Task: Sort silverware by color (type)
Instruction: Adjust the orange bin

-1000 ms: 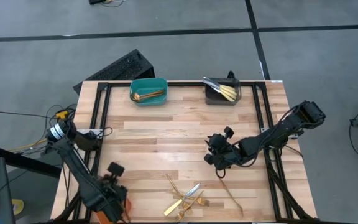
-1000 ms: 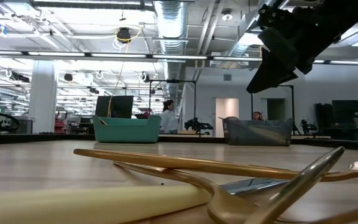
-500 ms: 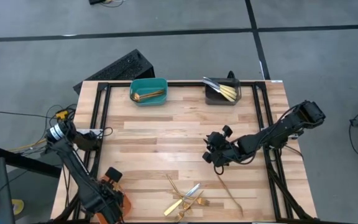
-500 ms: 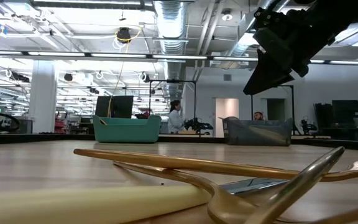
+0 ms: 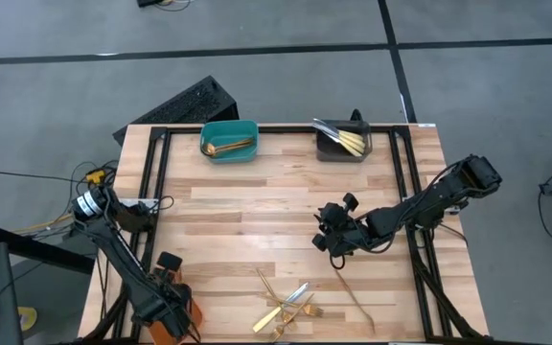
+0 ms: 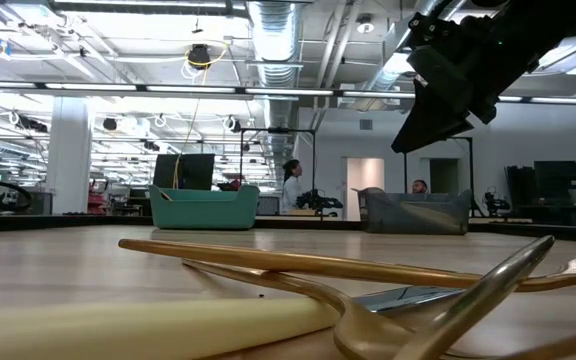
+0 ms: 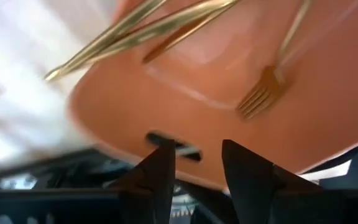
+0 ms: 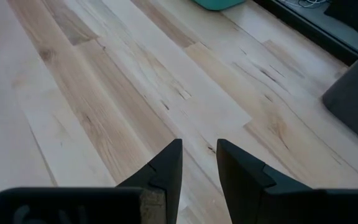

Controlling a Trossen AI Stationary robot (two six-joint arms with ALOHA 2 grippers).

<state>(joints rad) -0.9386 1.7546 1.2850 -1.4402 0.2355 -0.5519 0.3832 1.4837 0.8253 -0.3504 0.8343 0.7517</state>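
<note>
Two-arm status, reading left to right across the high view.

Locating the left gripper (image 5: 166, 305) at the table's (image 5: 257, 211) near left corner, hanging over the orange bin (image 5: 182, 316). Confirming through the left wrist view only: fingers (image 7: 161, 177) standing apart, clamping nothing, and looking into the orange bin (image 7: 328, 93) holding a gold fork (image 7: 263, 98) and several long gold handles (image 7: 142, 25), contents not readable from above.

Noting the teal bin (image 5: 229, 140) at the far edge, carrying gold pieces, and the loose silverware (image 5: 286, 307) lying crossed in a pile at the near edge. Seeing the same silverware (image 6: 368, 290) filling the low view's foreground, with the teal bin (image 6: 203, 207) behind it.

Locating the right gripper (image 5: 333, 240) above bare wood right of centre, near the pile but apart from it, with one single gold piece (image 5: 357, 297) lying just beyond it towards the near edge. Confirming through the right wrist view: fingers (image 8: 166, 168) slightly parted, holding nothing. Showing the right gripper (image 6: 448, 90) raised off the table in the low view.

Noting the grey bin (image 5: 341, 142) at the far edge, holding gold-handled pieces.
</note>
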